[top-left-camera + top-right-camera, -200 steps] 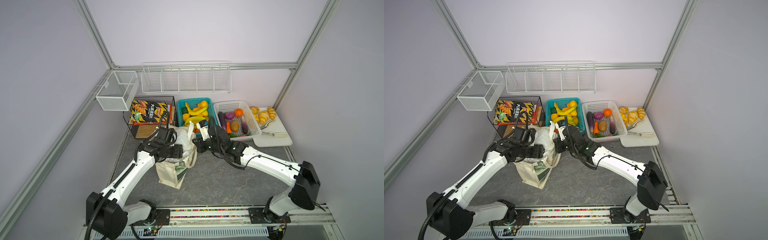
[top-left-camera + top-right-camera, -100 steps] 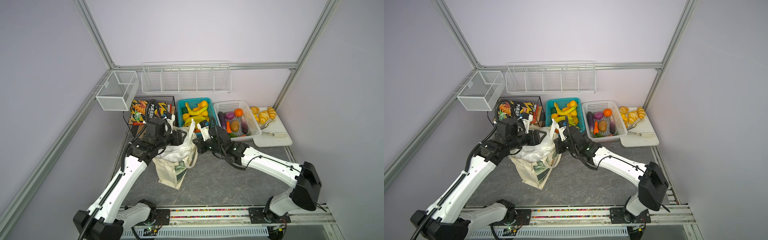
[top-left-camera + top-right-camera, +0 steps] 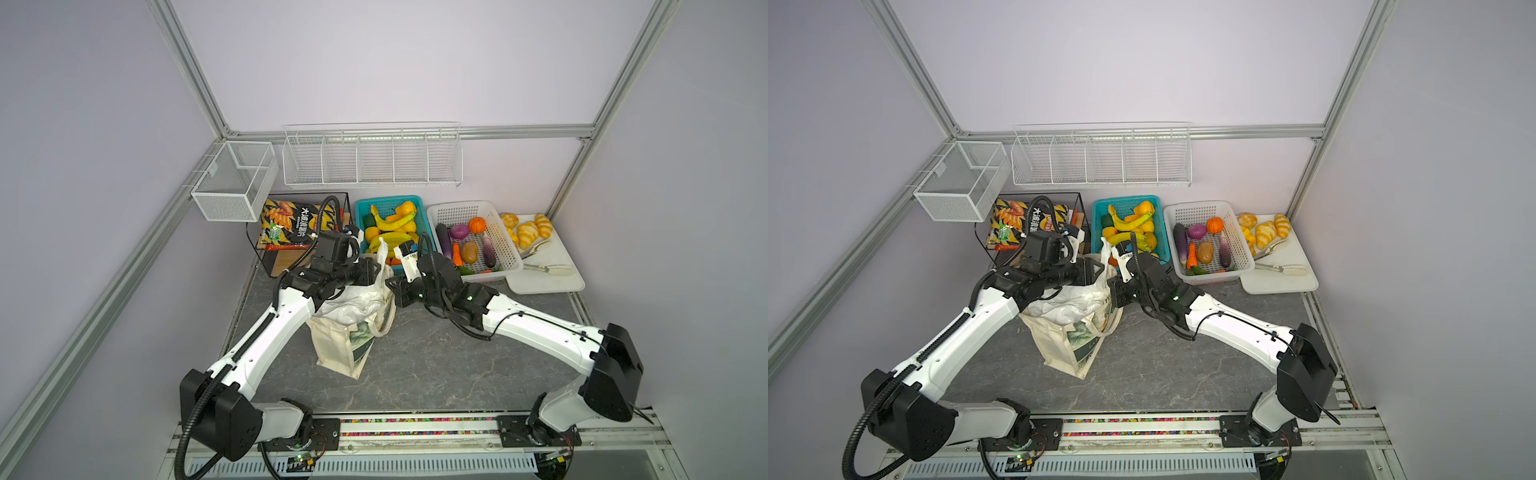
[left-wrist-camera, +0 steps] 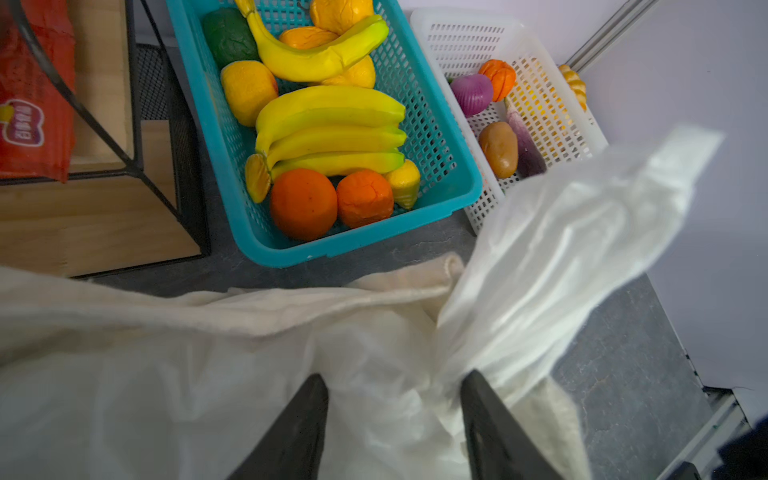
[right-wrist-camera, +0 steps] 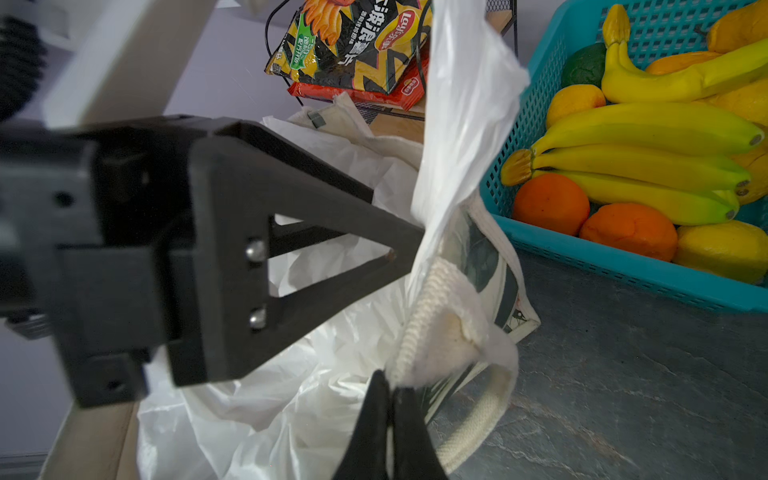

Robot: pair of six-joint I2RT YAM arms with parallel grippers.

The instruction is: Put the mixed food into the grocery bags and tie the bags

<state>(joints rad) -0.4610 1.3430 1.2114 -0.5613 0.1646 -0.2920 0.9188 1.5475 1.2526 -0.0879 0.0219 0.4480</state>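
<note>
two baskets stand at the back of the table (image 3: 436, 361), just behind the bags: a teal basket (image 3: 386, 199) of bananas (image 4: 332, 133) and oranges (image 4: 303, 203), and beside it a white basket (image 3: 461, 205) of toy vegetables (image 3: 469, 251). a white tray (image 3: 552, 278) of pastries lies further right, and a black-and-yellow chip bag (image 3: 299, 222) sits to the left. a wire shelf (image 3: 372, 160) and a mesh box (image 3: 232, 183) hang on the wall above. in the right wrist view the left arm (image 3: 266, 336) blocks much of the sight and hides part of the plastic bag (image 3: 357, 301). in the left wrist view that bag's raised handle (image 4: 561, 249) covers a corner of the white basket. the canvas tote (image 3: 334, 349) stands mid-table, cream with green print, slumped, a rope handle (image 5: 469, 424) drooping down its side. the plastic bag, thin, white and crinkled, sits in the tote's mouth. the left jaws stand partly apart with plastic film in the gap; whether they pinch it i cannot tell. the right jaws are pressed together on the tote's rim at the rope handle's root.
</note>
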